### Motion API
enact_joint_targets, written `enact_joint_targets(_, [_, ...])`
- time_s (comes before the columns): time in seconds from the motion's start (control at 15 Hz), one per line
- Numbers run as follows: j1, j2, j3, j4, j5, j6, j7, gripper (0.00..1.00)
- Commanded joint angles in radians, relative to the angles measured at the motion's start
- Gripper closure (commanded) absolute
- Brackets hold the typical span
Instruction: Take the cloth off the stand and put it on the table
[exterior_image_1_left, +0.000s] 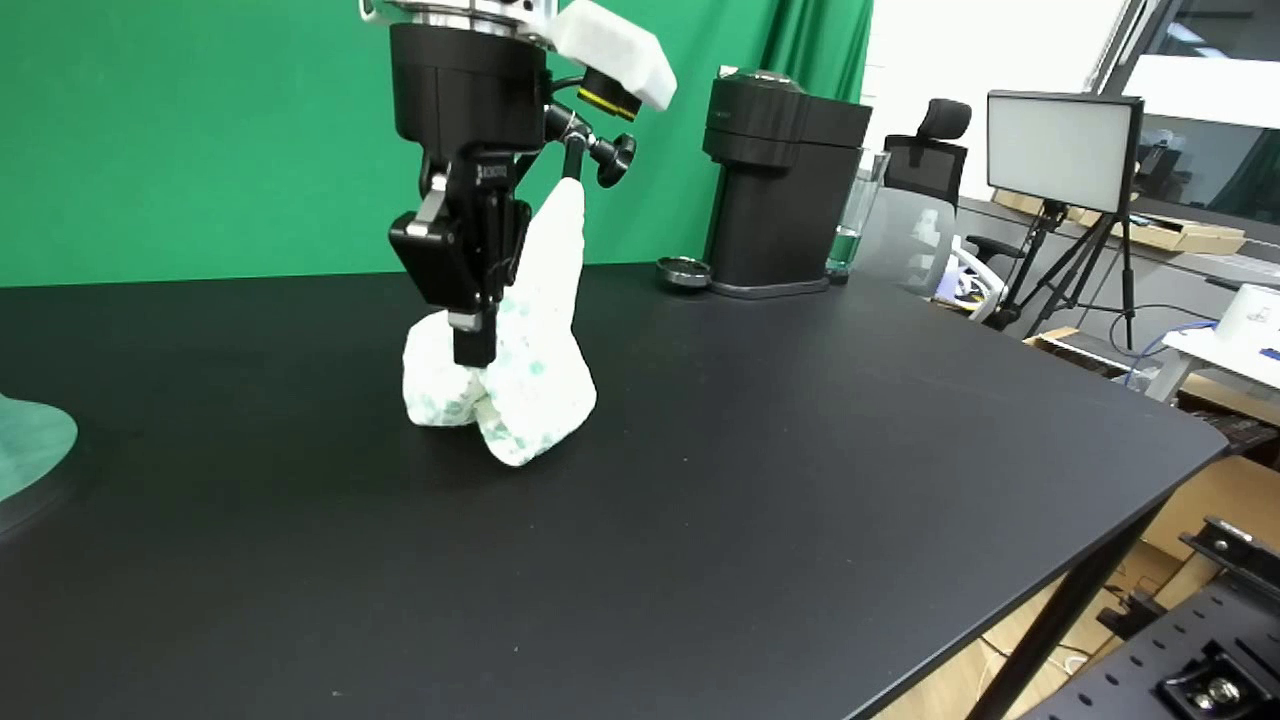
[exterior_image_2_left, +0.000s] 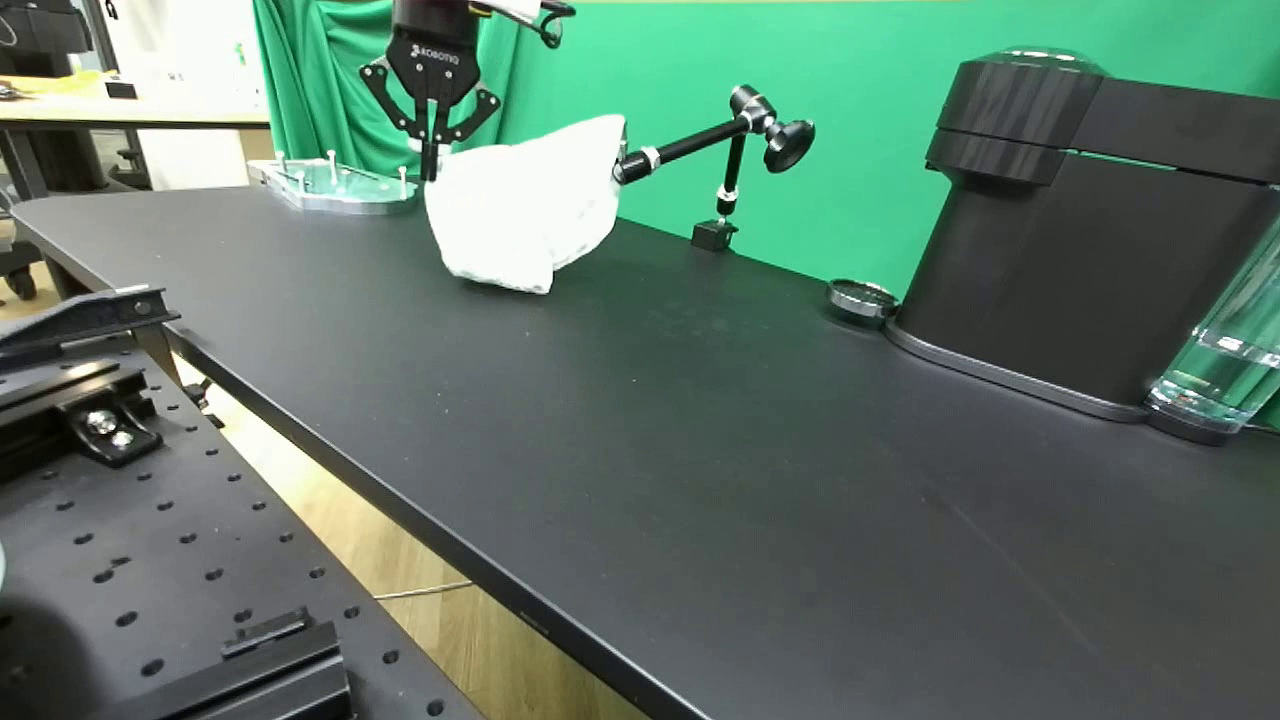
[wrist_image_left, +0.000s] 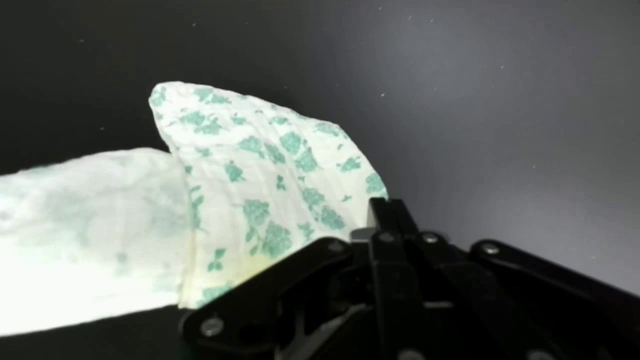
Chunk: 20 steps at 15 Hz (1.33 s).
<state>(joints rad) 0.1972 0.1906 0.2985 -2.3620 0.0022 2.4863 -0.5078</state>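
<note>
A white cloth with green floral print hangs from the end of the black jointed stand in both exterior views (exterior_image_1_left: 540, 375) (exterior_image_2_left: 525, 205). The stand's arm (exterior_image_2_left: 690, 145) reaches the cloth's upper corner; it is partly hidden behind the gripper and cloth in an exterior view (exterior_image_1_left: 574, 158). My gripper (exterior_image_1_left: 475, 350) is closed on the cloth's opposite edge, also in an exterior view (exterior_image_2_left: 430, 165). In the wrist view the fingertips (wrist_image_left: 388, 202) are pressed together at the edge of the cloth (wrist_image_left: 265, 185). The cloth spans between stand and gripper, its lower folds low over the black table (exterior_image_1_left: 640, 560).
A black coffee machine (exterior_image_2_left: 1070, 270) with a clear water tank stands on the table, a small round metal dish (exterior_image_2_left: 862, 300) beside it. A clear pegged plate (exterior_image_2_left: 340, 190) lies behind the gripper. A round green-topped thing (exterior_image_1_left: 30, 450) is at the table's left in an exterior view.
</note>
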Motion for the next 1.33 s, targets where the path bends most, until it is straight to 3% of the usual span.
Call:
enact_joint_targets(0.0, [0.003, 0.013, 0.028, -0.017, 0.039, -0.055, -0.024, 1.00])
enact_joint_targets(0.27, [0.005, 0.034, 0.060, -0.033, 0.083, -0.110, -0.046, 1.00])
enact_joint_targets(0.33, [0.006, 0.038, 0.059, -0.032, 0.081, -0.112, -0.034, 0.73])
enact_joint_targets(0.4, [0.005, 0.041, 0.059, -0.031, 0.081, -0.115, -0.032, 0.72])
enact_joint_targets(0.67, [-0.001, 0.011, 0.045, -0.043, 0.065, -0.083, -0.011, 0.45])
enact_joint_targets(1.07, [0.001, -0.118, 0.006, -0.129, -0.018, 0.131, 0.018, 0.05])
enact_joint_targets(1.27, [0.001, -0.202, -0.019, -0.193, -0.052, 0.275, 0.044, 0.00])
